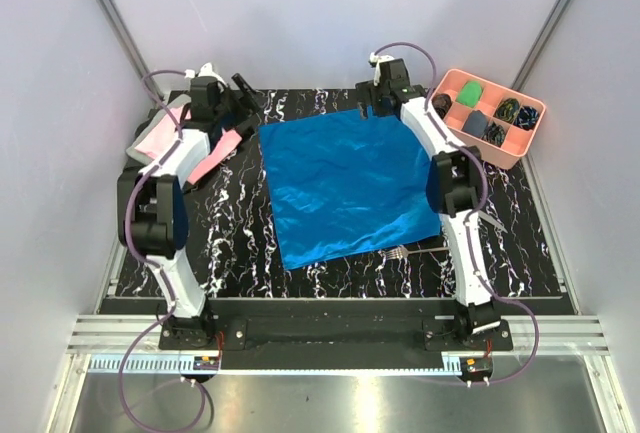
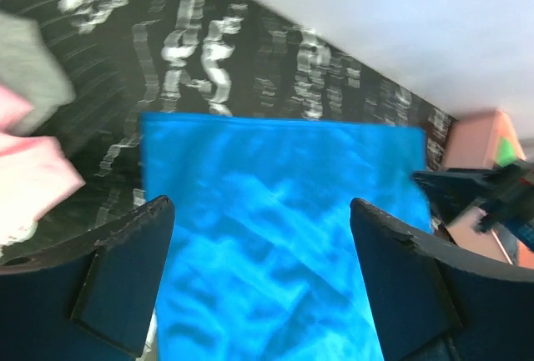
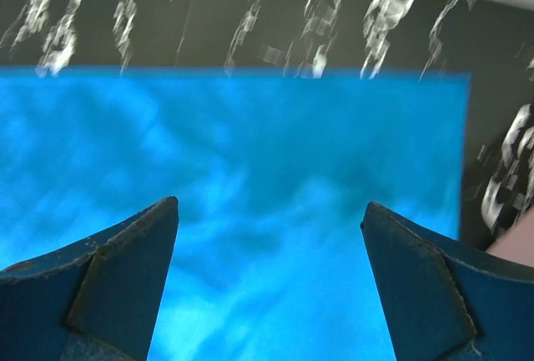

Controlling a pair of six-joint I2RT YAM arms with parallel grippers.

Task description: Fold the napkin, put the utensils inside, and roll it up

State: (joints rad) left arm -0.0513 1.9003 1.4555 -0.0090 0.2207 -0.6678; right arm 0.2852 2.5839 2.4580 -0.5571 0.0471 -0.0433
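Note:
The blue napkin (image 1: 340,188) lies spread flat on the black marbled table (image 1: 240,243). My left gripper (image 1: 250,103) hovers open just beyond the napkin's far left corner; in the left wrist view its gripper (image 2: 261,203) frames the napkin (image 2: 275,211) with nothing between the fingers. My right gripper (image 1: 365,113) is open over the far right corner, and its wrist view shows the gripper (image 3: 271,203) above the napkin (image 3: 250,152), holding nothing. A silver fork (image 1: 400,251) lies at the napkin's near right corner, its handle running under the right arm.
A pink shirt (image 1: 165,138) with grey trim lies at the far left, also in the left wrist view as the pink shirt (image 2: 25,177). A pink compartment tray (image 1: 512,158) with small cloth bundles sits at the far right. White walls enclose the table.

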